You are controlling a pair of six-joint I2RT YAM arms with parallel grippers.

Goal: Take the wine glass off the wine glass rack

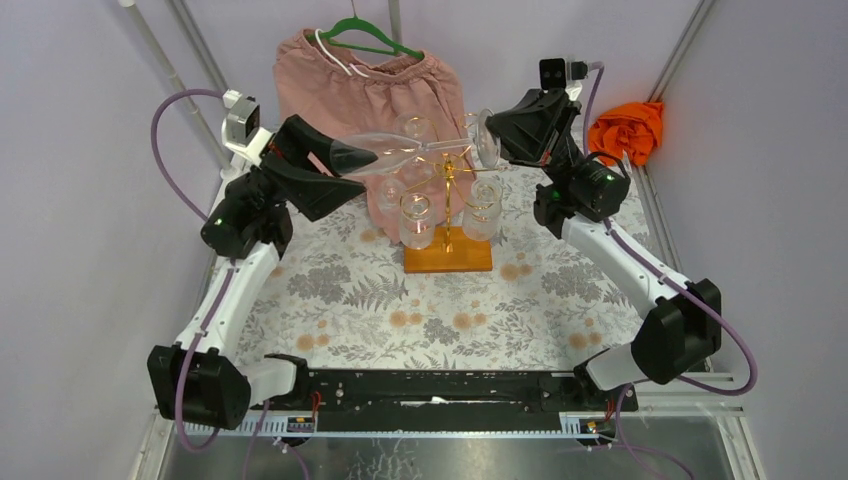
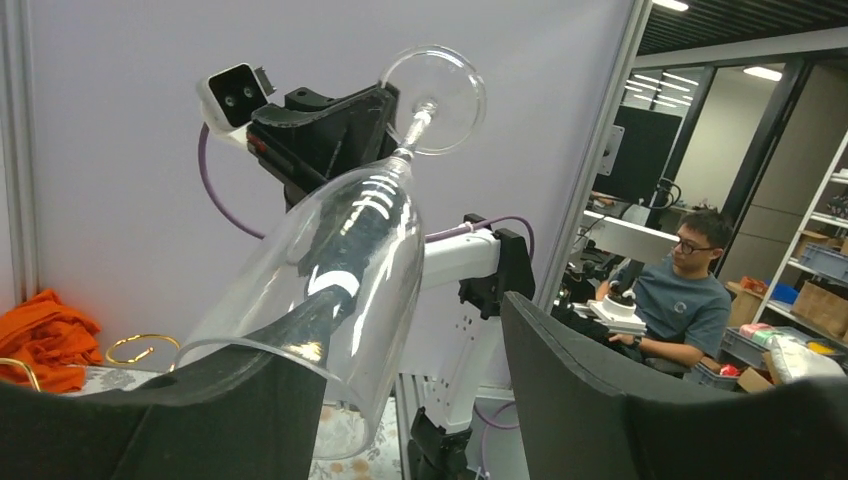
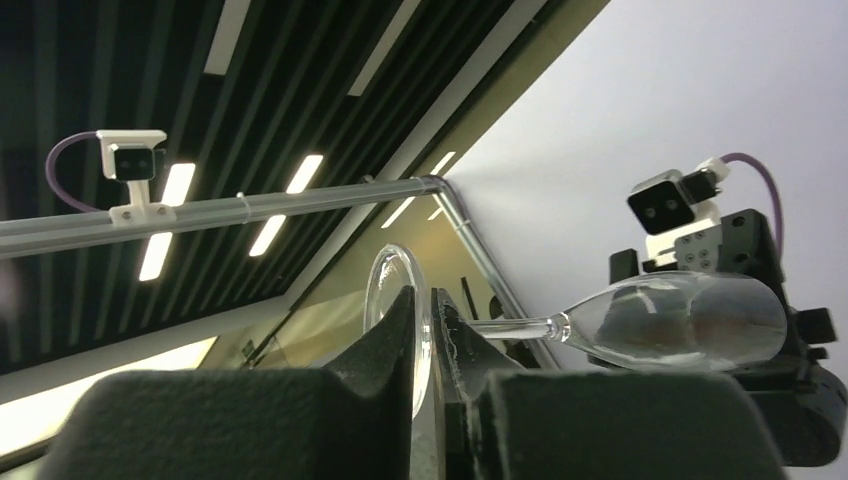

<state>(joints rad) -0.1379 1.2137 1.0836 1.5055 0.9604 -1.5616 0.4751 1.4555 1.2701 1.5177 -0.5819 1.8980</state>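
The wine glass (image 1: 405,153) lies on its side in the air, strung between my two hands, its stem crossing over the post of the wine glass rack (image 1: 448,256). From above I cannot tell how much air separates the stem from the rack's curled gold arms. Several more glasses (image 1: 416,218) hang mouth-down on the rack, on each side of the post, just under the glass I hold. Behind the rack, close, hangs a pink garment (image 1: 370,85) on a green hanger. An orange cloth (image 1: 628,128) sits at the far right corner by the wall. The open room is toward me — bare floral tablecloth (image 1: 400,305) from the rack's wooden base to my arm bases.

My left gripper (image 1: 366,172) is spread wide. One finger (image 2: 330,300) runs inside the bowl through the rim, and the other stands well apart outside the glass, so the bowl rides on that one finger with nothing pinching it.

My right gripper (image 3: 425,305) is nearly closed — the round foot of the glass is clamped edge-on between its two fingers.
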